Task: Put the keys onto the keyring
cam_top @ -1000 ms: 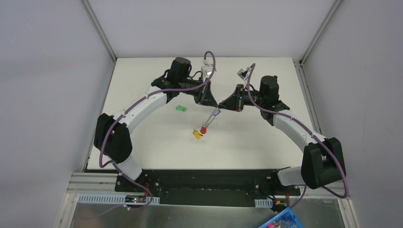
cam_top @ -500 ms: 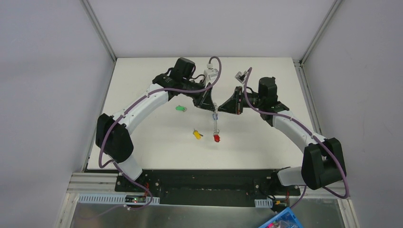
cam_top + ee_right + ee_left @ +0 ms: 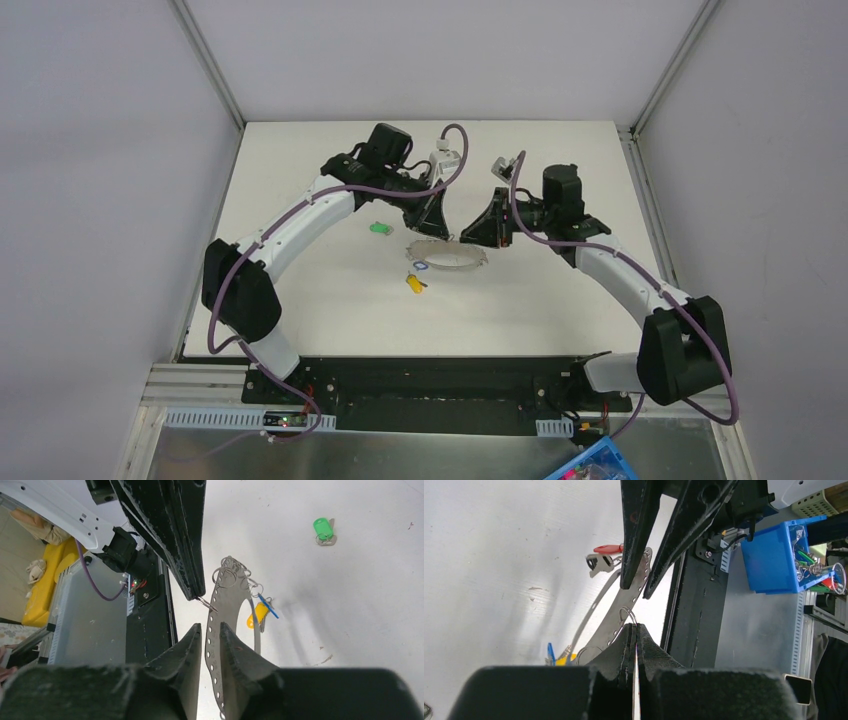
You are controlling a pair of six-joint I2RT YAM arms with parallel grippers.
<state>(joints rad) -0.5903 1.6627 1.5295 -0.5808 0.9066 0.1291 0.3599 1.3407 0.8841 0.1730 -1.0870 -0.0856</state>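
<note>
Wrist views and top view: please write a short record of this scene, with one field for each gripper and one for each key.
left gripper: jaws shut on a thin wire ring
right gripper: jaws slightly open in front of the perforated metal strip, empty
green key: alone on the table, apart from the strip
blue key: hangs from the strip by rings
yellow key: beside the blue key; attachment unclear
red key: by the strip's other end; attachment unclear

Green key (image 3: 322,528), yellow key (image 3: 258,614), red key (image 3: 608,548) — and a thin blue key (image 3: 268,605), seemingly. Silver keyring (image 3: 220,600) dotted with a row of holes; white table (image 3: 350,605); blue bin (image 3: 769,560).
</note>
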